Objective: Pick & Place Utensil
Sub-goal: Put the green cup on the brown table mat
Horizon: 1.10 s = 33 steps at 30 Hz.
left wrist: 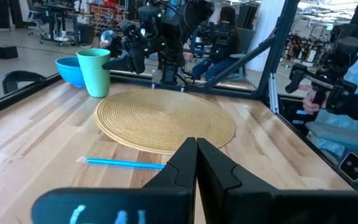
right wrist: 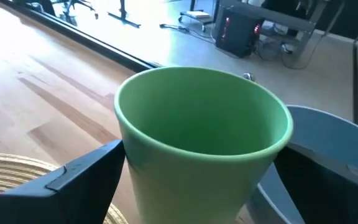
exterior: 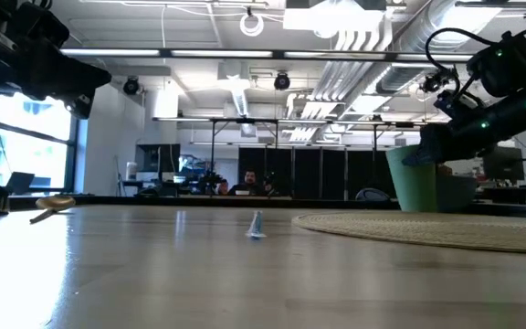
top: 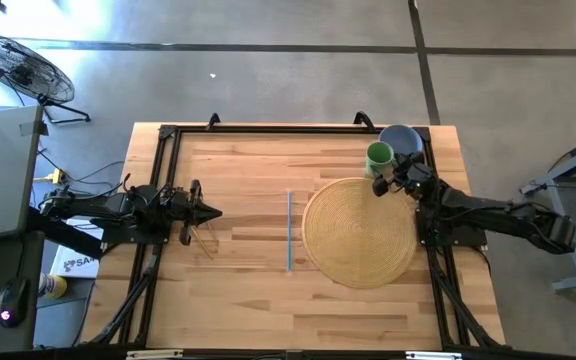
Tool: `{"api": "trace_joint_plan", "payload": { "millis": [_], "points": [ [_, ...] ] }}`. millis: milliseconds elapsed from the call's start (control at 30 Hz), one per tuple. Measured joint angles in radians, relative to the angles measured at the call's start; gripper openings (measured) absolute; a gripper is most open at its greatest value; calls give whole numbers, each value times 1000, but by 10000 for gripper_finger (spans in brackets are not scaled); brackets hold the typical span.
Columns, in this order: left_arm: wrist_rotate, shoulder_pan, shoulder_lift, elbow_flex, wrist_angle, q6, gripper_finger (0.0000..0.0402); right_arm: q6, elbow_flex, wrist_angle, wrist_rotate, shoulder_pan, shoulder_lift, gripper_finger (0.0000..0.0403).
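Note:
A thin light-blue utensil [top: 289, 230] lies flat on the wooden table, just left of a round woven placemat [top: 360, 232]; it also shows in the left wrist view [left wrist: 123, 163]. A green cup [top: 379, 156] stands upright at the mat's far edge, next to a blue bowl [top: 403, 138]. My right gripper [right wrist: 197, 174] is open, with one finger on each side of the green cup [right wrist: 204, 124]. My left gripper [top: 213, 212] is shut and empty at the table's left side, pointing toward the utensil. My right gripper's fingers [right wrist: 73, 177] stand level on either side of the green cup's wall [right wrist: 135, 180], below its rim. I cannot tell whether they touch it. The cup stands upright on the table.
The blue bowl [right wrist: 328, 137] stands close behind the cup. A black frame [top: 168, 140] runs along the table's left, far and right edges. A person [left wrist: 353, 93] sits beyond the table's edge in the left wrist view. Bare wood lies between the left gripper and the utensil.

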Motion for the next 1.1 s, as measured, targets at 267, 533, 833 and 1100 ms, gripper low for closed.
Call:
{"api": "trace_joint_plan", "payload": {
  "millis": [267,533,833,1100],
  "points": [
    [0,0,0,0,0,0,1,1,0,18,-113,-66,0,397],
    [1,0,0,0,0,0,1,-10,0,38,-152,-78,0,393],
    [4,0,0,0,0,0,1,-24,-1,38,-157,-78,0,381],
    [3,0,0,0,0,0,1,-30,-1,61,-186,-77,0,367]
  ]
}}
